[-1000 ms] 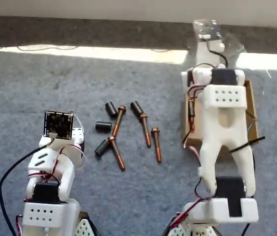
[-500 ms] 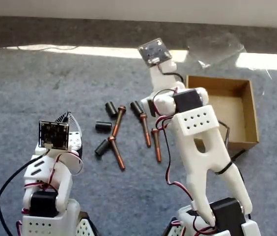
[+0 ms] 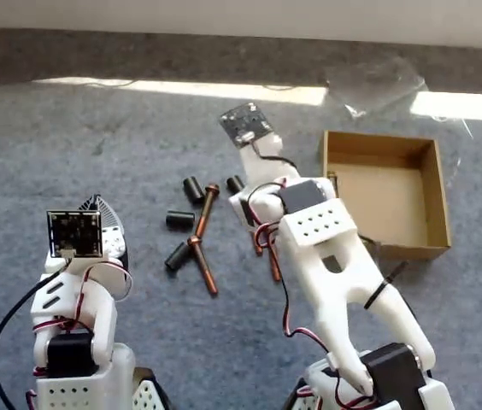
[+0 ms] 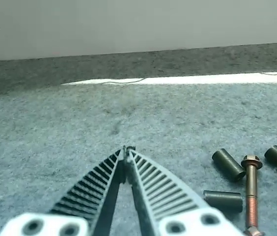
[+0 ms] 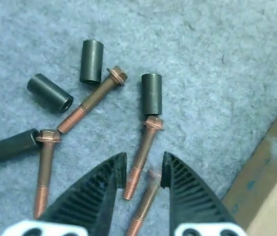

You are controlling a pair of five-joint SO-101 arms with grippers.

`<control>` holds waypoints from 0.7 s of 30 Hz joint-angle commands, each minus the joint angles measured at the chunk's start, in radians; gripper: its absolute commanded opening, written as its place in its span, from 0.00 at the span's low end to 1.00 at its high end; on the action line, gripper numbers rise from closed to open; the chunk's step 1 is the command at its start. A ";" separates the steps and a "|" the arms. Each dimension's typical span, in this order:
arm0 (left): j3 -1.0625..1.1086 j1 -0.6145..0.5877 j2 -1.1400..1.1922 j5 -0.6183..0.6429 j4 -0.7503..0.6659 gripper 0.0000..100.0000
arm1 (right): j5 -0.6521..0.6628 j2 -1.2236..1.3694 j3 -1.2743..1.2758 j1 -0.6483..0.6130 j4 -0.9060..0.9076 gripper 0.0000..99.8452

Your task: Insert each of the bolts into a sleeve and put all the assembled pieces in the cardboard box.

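**Bolts and sleeves loose beside the cardboard box**

Scattered on grey carpet, all outside the cardboard box and off its wall nearer the left arm: four copper-coloured bolts with flanged hex heads and threaded shanks, and four short, black, hollow sleeves. All separate, with no shank inside a sleeve.

Closest to the box, a blurred bolt, lying below the spread jaws of the right gripper, which pinch nothing. Just beside it, a second bolt, head pointing away from the gripper and meeting the end of an in-line sleeve on nearly the same axis.

Farther from the box, a third bolt, long axis running away from the arms, head at the far end. At its threaded tip, the head of a fourth bolt, with the shank slanting back toward the arms and slightly boxward. Against that head, a crosswise sleeve.

From the high view, the whole box in sight, but the two bolts nearest it largely covered by the right arm. From the right wrist, those two shown plainly, plus only a corner of the box. From the left wrist, the left gripper over bare carpet, jaws pressed together, well away from the box, with three sleeves and the third bolt off to its boxward side.
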 commanded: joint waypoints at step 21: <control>0.041 -0.068 -0.012 -0.006 -0.052 0.02 | 0.089 0.941 -1.290 -0.025 0.598 0.11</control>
